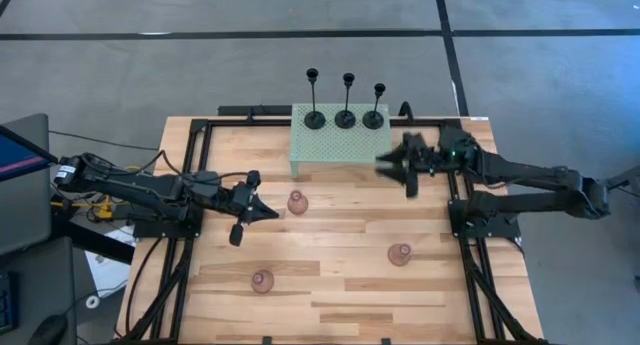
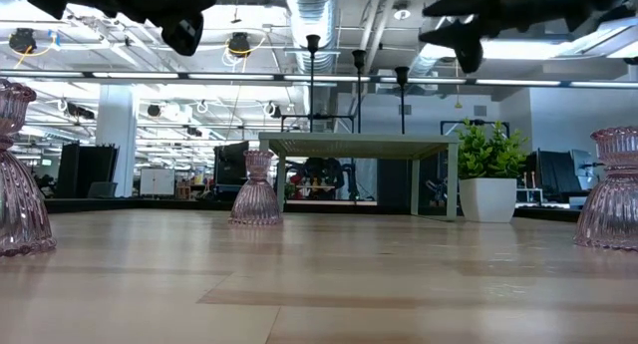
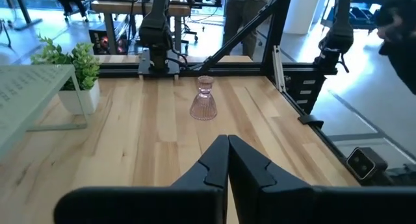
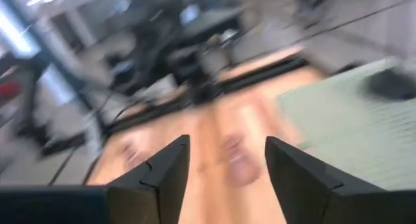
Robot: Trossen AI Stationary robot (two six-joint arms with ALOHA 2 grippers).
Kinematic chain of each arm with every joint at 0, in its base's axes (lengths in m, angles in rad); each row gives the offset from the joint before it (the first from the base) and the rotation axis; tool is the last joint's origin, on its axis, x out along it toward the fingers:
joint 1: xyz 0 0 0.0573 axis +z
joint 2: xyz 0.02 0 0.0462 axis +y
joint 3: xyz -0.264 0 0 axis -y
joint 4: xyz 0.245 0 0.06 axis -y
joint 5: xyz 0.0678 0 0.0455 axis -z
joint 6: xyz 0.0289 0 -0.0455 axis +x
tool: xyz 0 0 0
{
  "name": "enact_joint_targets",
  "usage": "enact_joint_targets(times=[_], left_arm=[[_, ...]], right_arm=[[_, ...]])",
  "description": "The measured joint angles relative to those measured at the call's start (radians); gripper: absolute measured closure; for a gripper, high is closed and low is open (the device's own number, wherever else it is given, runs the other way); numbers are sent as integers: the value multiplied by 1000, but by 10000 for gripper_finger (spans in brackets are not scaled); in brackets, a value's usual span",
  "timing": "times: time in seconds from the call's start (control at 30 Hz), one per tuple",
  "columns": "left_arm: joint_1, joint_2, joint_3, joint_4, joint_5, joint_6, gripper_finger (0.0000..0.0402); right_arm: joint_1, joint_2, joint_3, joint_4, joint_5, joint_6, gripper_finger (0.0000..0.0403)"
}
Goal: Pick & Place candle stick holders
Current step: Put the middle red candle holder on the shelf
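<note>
Pinkish holders [image 2: 20, 170] stand upright, cups up; left hand [image 1: 262, 211] closed empty, right hand [image 1: 393, 163] wide, empty.

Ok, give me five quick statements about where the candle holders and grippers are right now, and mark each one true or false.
1. Three black candle holders stand on the green mesh stand. True.
2. All three pink candle holders are on the stand too. False: they sit on the wooden table, apart from one another.
3. The left gripper is shut and holds nothing. True.
4. The right gripper is clamped on a black holder. False: it is open and empty, near the stand's right end.
5. A potted plant stands beside the stand. True.
</note>
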Motion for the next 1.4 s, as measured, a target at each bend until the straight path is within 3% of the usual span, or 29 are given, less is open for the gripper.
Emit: enact_joint_targets(times=[0.3,0.5,0.63,0.8,0.97,1.4], left_arm=[[0,0,-55,1,11,-37,395],[-6,0,-136,5,1,-58,397],[-7,0,-184,11,-74,-58,396],[-7,0,-230,27,-117,-107,396],[-7,0,-254,37,-119,-126,396],[-6,0,-261,42,-119,-120,396]], right_arm=[[323,53,-2,-86,37,9,264],[510,129,-2,-86,302,8,301],[603,175,-2,-71,468,8,322],[678,225,-3,-24,608,8,339],[715,270,-3,13,648,21,344],[837,279,-3,-62,786,298,345]])
